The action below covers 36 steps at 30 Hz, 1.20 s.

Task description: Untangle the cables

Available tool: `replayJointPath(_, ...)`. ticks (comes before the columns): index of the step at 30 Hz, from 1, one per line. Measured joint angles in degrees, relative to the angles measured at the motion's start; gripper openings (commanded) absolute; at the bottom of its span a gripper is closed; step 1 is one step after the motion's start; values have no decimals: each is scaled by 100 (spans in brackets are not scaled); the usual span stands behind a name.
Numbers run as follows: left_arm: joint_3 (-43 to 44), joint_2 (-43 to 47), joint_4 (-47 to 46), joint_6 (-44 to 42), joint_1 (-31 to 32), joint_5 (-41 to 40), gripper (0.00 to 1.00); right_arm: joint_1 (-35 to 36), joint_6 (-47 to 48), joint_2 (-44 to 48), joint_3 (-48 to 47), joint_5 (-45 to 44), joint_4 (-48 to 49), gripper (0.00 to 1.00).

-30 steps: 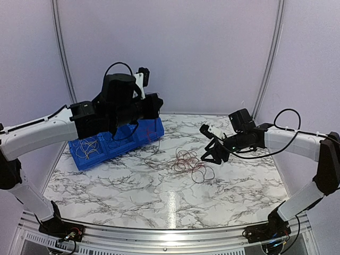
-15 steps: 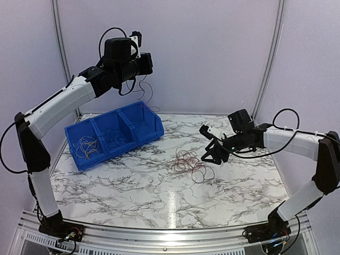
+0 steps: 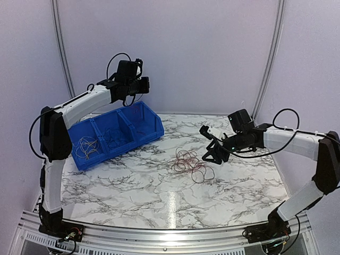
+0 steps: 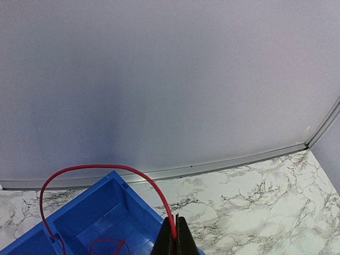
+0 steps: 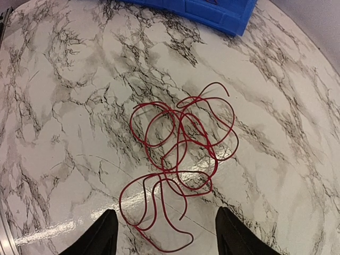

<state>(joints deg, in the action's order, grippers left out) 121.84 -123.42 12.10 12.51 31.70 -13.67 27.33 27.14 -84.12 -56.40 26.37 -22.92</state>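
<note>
A tangle of thin red cables [image 3: 188, 161] lies on the marble table near its middle; it fills the right wrist view [image 5: 183, 149]. My right gripper [image 3: 211, 151] hovers just right of the tangle, open and empty, its fingertips [image 5: 103, 234] wide apart below the loops. My left gripper [image 3: 142, 85] is raised high at the back, above the blue bin [image 3: 139, 113]. It is shut on one red cable [image 4: 127, 171], which arcs left and drops into the bin's right compartment [image 4: 101, 226]. Whitish-yellow wires [image 3: 87, 147] and dark ones [image 3: 114, 139] lie in other compartments.
The blue bin has three compartments and sits tilted at the back left of the table. The back wall and its metal rail [image 4: 228, 162] run just behind it. Marble tabletop [image 3: 159, 196] spreads in front of the tangle.
My left arm has swung back and a little down, and now holds the red cable above the bin's right end. The right gripper and the tangle have stayed put.
</note>
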Motion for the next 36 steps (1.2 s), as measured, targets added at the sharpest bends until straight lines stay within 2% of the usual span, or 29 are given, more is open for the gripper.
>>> replayJointPath(5, -188, -243, -24, 79, -39, 153, 0, 2, 33, -15, 0, -57, 0, 63)
replayJointPath(7, -350, -264, -26, 153, -39, 195, 12, 0, 46, -42, 0, -87, -2, 63)
replayJointPath(9, -483, -273, -24, 210, -37, 227, 38, 2, 57, -55, 0, -107, -4, 63)
replayJointPath(10, -538, -275, -26, 260, -37, 249, 55, 0, 59, -61, 0, -114, -2, 63)
replayJointPath(11, -570, -278, -28, 249, -37, 267, 79, 0, 61, -63, 0, -116, -2, 63)
replayJointPath(12, -608, -278, -31, 267, -39, 275, 96, 0, 61, -68, 0, -120, -4, 63)
replayJointPath(18, -1239, -42, -107, 437, -61, 295, 99, 0, 101, -79, 0, -138, -7, 63)
replayJointPath(23, -2299, 855, 2, 334, -66, 629, 99, 0, 109, -79, 0, -160, -7, 65)
replayJointPath(24, -2507, 1113, -7, 258, -63, 699, 99, 0, 109, -79, 0, -184, -2, 71)
replayJointPath(26, -2907, 1674, -42, 90, -52, 831, 99, -4, 96, -76, 0, -267, 0, 93)
replayJointPath(28, -3344, 2267, -181, -129, -20, 942, 99, -39, 24, -72, 0, -350, 4, 98)
replayJointPath(31, -4105, 3095, -450, -457, 136, 942, 99, -162, 35, 26, -2, -380, 13, 98)
replayJointPath(32, -4275, 3270, -490, -555, 214, 852, 99, -201, 50, 74, -2, -385, 22, 96)
replayJointPath(34, -4708, 3595, -717, -752, 444, 341, 99, -264, 195, 181, -2, -385, 52, 83)
replayJointPath(36, -5132, 3788, -960, -748, 651, -533, 99, -286, 407, 181, -35, -372, 68, 69)
